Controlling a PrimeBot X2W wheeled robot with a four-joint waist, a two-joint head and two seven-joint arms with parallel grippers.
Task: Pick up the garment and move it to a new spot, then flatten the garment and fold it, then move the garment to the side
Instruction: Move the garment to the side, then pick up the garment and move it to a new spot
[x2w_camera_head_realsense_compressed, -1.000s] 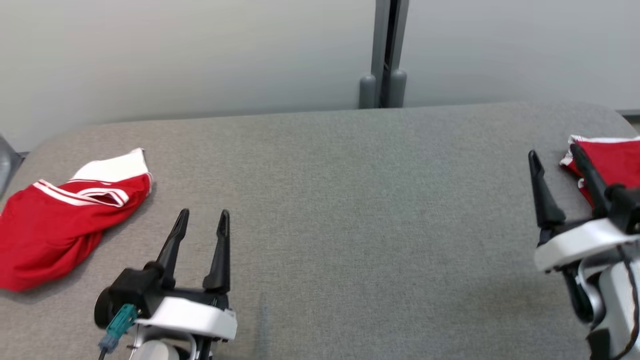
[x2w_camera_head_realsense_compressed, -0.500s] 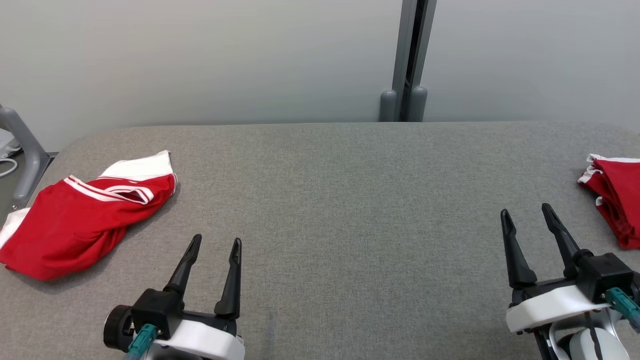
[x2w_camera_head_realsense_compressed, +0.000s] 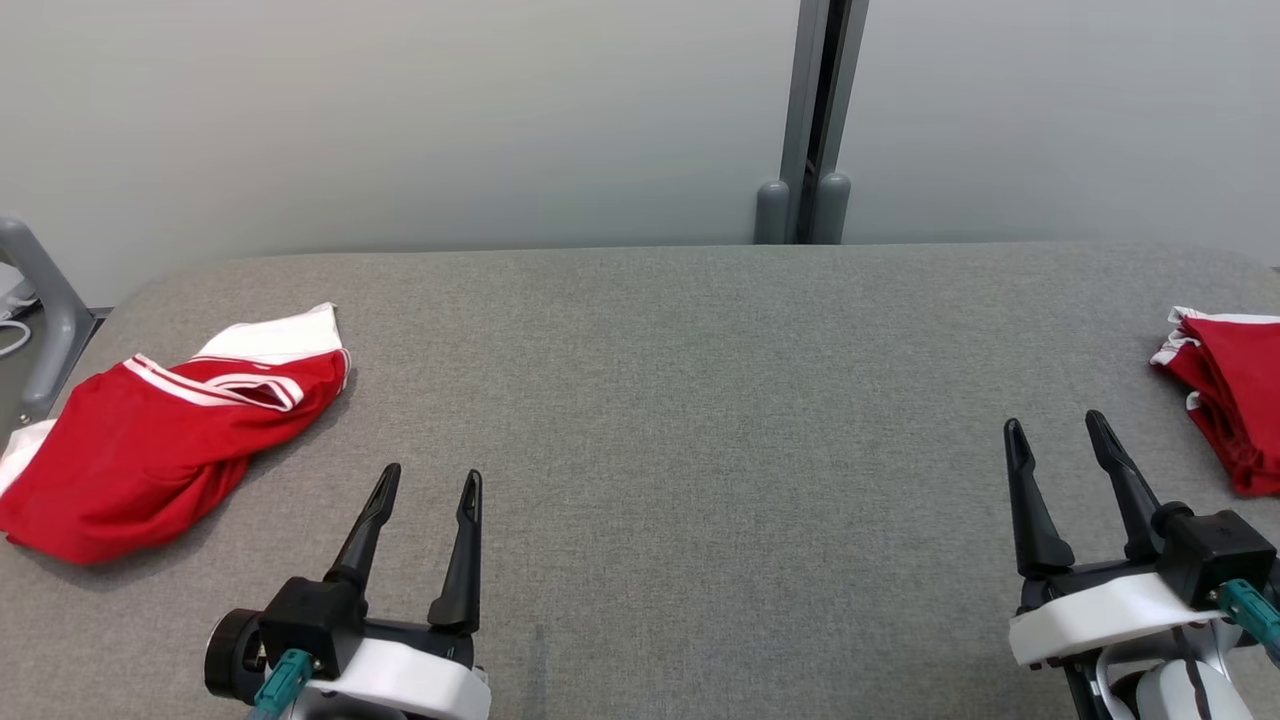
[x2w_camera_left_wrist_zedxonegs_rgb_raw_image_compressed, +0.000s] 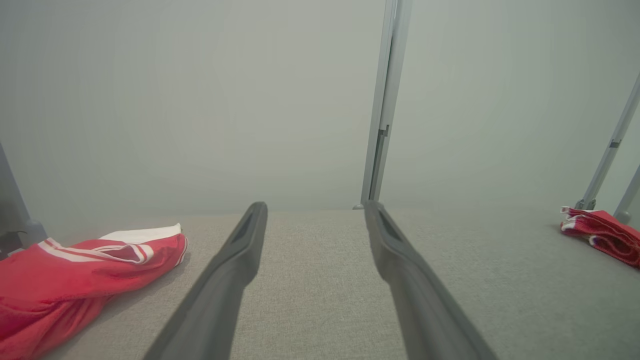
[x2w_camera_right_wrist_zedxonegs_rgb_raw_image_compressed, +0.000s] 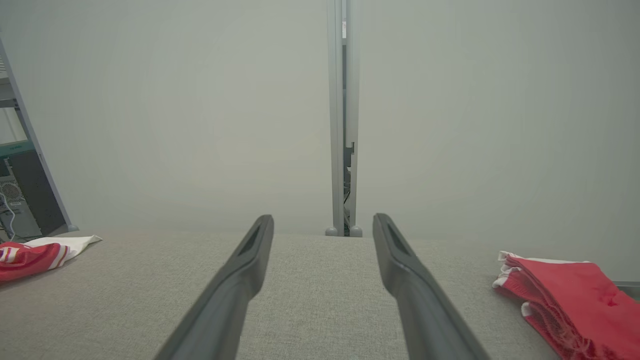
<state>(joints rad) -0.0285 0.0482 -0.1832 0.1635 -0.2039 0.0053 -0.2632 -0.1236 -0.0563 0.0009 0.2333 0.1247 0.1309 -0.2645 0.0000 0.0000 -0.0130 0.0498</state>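
The garment (x2w_camera_head_realsense_compressed: 160, 450) lay crumpled at the far left of the grey table (x2w_camera_head_realsense_compressed: 700, 400), one white sleeve and its striped trim uppermost. A folded red shirt (x2w_camera_head_realsense_compressed: 1235, 400) sat at the right edge, well apart from it. The left gripper (x2w_camera_head_realsense_compressed: 432, 472) hovered near the front edge just right of the heap, its two fingers spread wide and holding nothing. The right gripper (x2w_camera_head_realsense_compressed: 1055, 420) was equally wide and empty, near the folded shirt. The pick-up looked not yet begun. To do it well, the left gripper should probably pinch a raised fold by the striped trim, catching cloth rather than table cover, then lift clear before carrying it to the bare middle.
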